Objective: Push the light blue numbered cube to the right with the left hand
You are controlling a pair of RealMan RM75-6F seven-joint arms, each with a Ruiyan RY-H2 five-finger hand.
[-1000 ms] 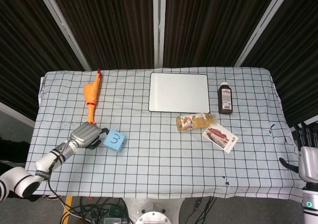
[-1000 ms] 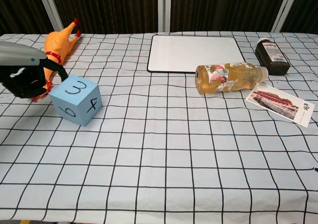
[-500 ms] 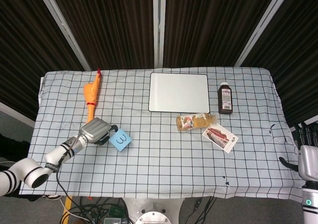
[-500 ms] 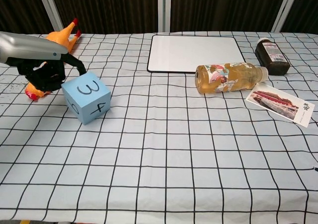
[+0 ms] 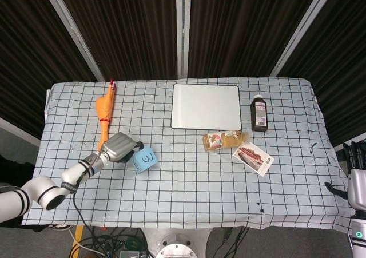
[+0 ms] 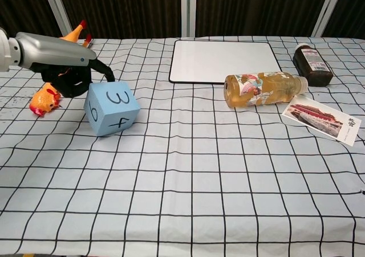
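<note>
The light blue numbered cube [image 5: 144, 159] [image 6: 112, 109] is tilted on the checked tablecloth left of centre, turned at an angle, with 3 on top and 4 on the near face. My left hand [image 5: 121, 147] [image 6: 71, 77] is right against the cube's left side, its dark fingers curled in and one reaching the cube's top left edge. It holds nothing. At the bottom right edge of the head view my right hand [image 5: 355, 175] stays off the table with its fingers upright and apart.
An orange rubber chicken [image 5: 104, 112] [image 6: 48, 94] lies just behind my left hand. A white board [image 5: 206, 106] lies at the back centre. A tea bottle [image 5: 225, 139] on its side, a dark bottle [image 5: 259, 114] and a picture card [image 5: 253, 158] are to the right.
My left hand has moved right, pushing the cube about one square to the right and turning it. The right hand has sunk slightly.
</note>
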